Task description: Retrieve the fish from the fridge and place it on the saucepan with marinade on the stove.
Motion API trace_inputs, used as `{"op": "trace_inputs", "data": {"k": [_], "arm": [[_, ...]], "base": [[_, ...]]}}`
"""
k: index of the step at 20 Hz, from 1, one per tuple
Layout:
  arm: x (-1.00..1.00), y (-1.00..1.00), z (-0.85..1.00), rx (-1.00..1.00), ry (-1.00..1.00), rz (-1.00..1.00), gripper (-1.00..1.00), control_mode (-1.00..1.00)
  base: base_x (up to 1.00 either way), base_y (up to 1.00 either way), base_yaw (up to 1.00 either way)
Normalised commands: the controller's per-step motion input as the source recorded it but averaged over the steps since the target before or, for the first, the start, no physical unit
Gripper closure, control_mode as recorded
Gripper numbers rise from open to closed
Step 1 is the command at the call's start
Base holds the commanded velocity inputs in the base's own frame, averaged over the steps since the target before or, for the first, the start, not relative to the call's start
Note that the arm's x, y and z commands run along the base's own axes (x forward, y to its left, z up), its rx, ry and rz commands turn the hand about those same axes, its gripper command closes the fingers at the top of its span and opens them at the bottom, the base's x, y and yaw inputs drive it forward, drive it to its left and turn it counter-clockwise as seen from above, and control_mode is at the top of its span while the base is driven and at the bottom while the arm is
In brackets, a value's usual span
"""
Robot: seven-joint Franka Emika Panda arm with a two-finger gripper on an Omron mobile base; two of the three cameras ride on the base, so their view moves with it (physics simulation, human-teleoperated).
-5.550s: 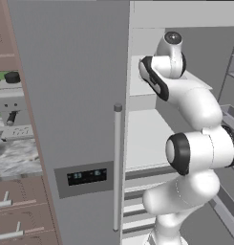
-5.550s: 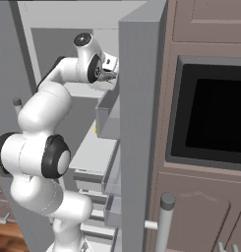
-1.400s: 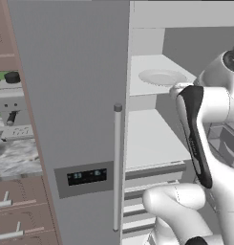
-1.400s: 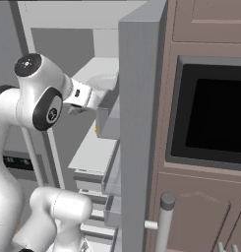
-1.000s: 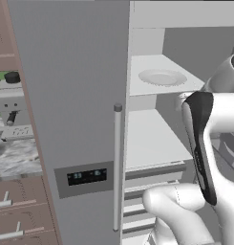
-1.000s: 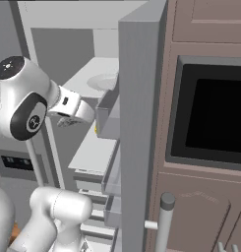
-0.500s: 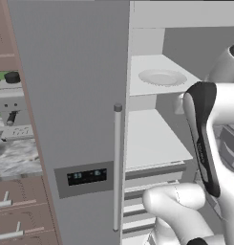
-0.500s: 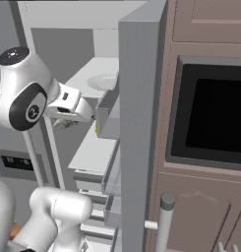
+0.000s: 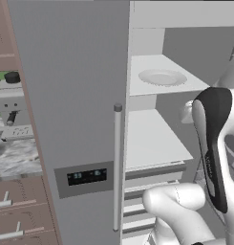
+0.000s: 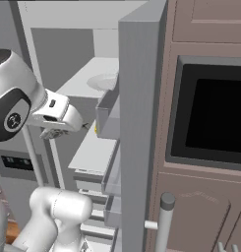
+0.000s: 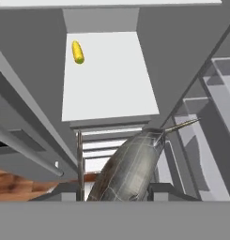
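In the hand view the fish (image 11: 130,166), slim, dark grey and shiny, lies lengthwise between my fingers, and my gripper (image 11: 121,193) is shut on it. From the right base view the gripper (image 10: 60,132) hangs just outside the fridge (image 10: 139,123), in front of its open compartment, with the fish's thin tail (image 10: 85,126) poking out toward the shelves. The fridge's left door (image 9: 75,95) stays closed, with its bar handle (image 9: 117,167) and dark dispenser panel (image 9: 87,177). The saucepan and stove are out of view.
A pale round plate (image 9: 162,76) sits on the upper fridge shelf. A yellow corn cob (image 11: 77,51) lies on the white shelf below. The open right door (image 10: 136,59) with its bins stands close to the hand. A dark wall oven (image 10: 210,118) sits in brown cabinets.
The arm has drawn back from the upper shelf and lowered, carrying the fish out in front of the fridge. Over the last second the hand shifted only slightly.
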Motion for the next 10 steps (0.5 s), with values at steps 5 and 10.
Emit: {"op": "trace_inputs", "data": {"k": [5,10], "arm": [[-0.02,0.00,0.00,0.00,0.03,0.00,1.00,-1.00],[-0.06,0.00,0.00,0.00,0.00,0.00,1.00,1.00]], "base": [[0.00,0.00,0.00],[-0.77,0.06,0.00]]}}
